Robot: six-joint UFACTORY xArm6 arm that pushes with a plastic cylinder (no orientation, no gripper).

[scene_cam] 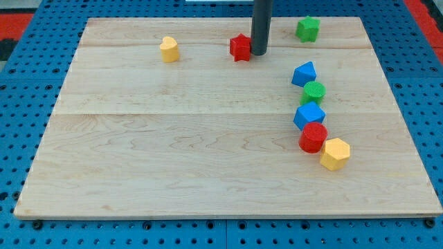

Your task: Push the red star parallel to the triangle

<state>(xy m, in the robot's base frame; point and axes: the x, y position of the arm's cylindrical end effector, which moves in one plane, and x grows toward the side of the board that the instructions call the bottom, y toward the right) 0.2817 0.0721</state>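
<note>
The red star (240, 47) lies near the view's top, just right of centre. My tip (259, 53) stands right against its right side, touching or almost touching it. The blue triangle (304, 73) lies to the right and lower, at the head of a column of blocks. The rod rises straight up out of the view's top.
A green cylinder (313, 91), a blue cube (309, 115), a red cylinder (313, 137) and a yellow hexagon (335, 153) run down below the triangle. A green star-like block (308, 28) sits at top right. A yellow block (169, 49) sits at top left. The wooden board (173, 152) lies on a blue pegboard.
</note>
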